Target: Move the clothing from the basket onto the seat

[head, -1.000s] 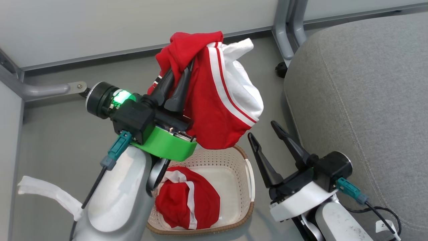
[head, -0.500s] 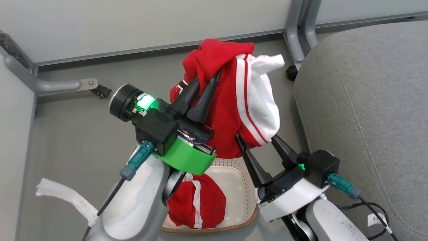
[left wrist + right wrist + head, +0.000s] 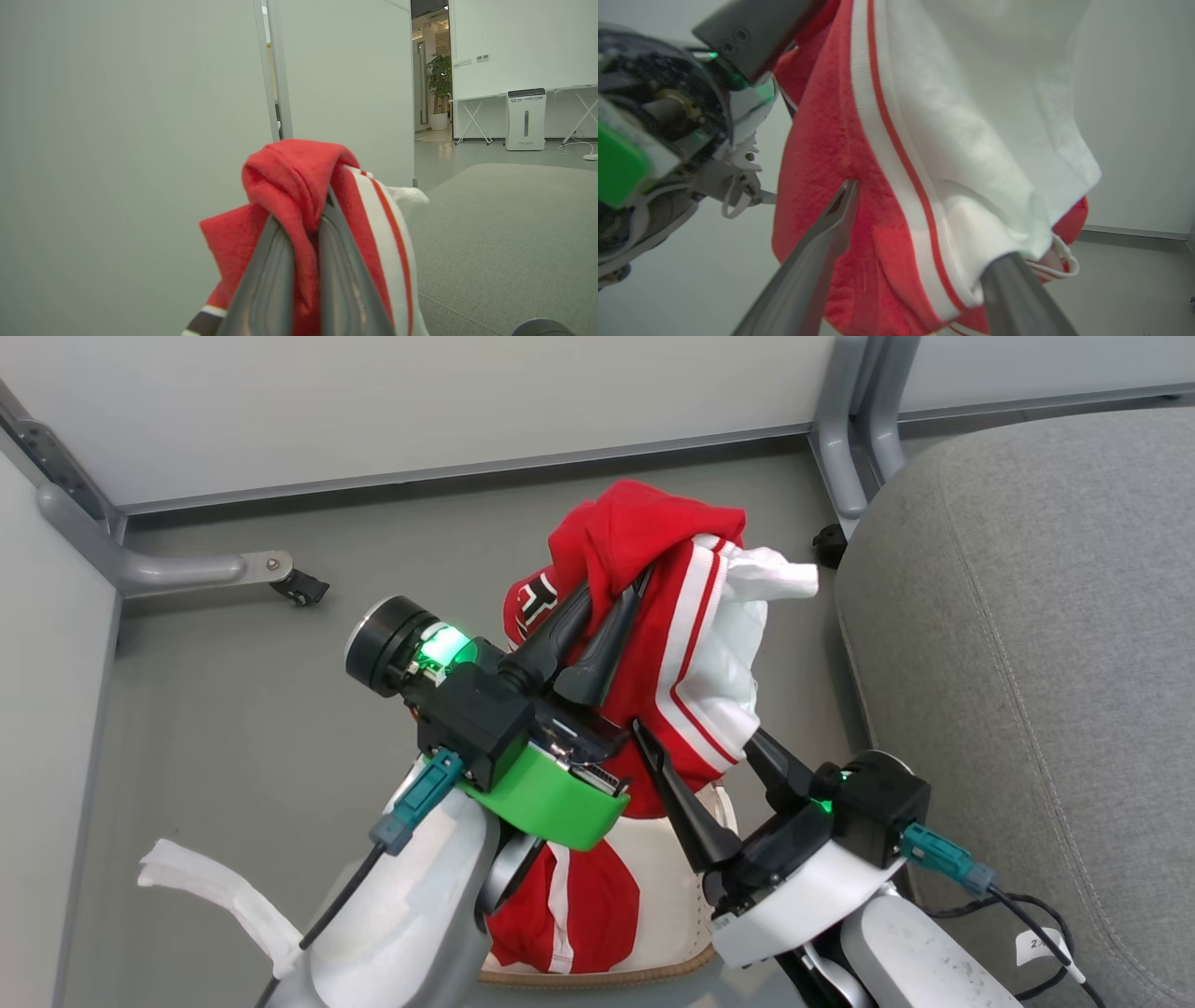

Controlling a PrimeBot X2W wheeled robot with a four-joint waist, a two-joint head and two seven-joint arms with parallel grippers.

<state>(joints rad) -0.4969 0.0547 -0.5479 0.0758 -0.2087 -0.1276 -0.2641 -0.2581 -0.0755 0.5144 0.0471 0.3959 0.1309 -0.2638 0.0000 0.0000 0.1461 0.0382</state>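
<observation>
so left gripper (image 3: 616, 593) fingers clamped on 1 red garment (image 3: 691, 644), right gripper (image 3: 695, 733) wide open beneath it. I'd carry it well over the seat (image 3: 1027, 616) before letting go.

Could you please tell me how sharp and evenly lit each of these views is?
Head view: even light, soft shadows, sharp; a green lamp glows. Left wrist view: left gripper's fingers blurred, far room crisp. Right wrist view: held garment soft, right gripper's fingers smeared.
</observation>
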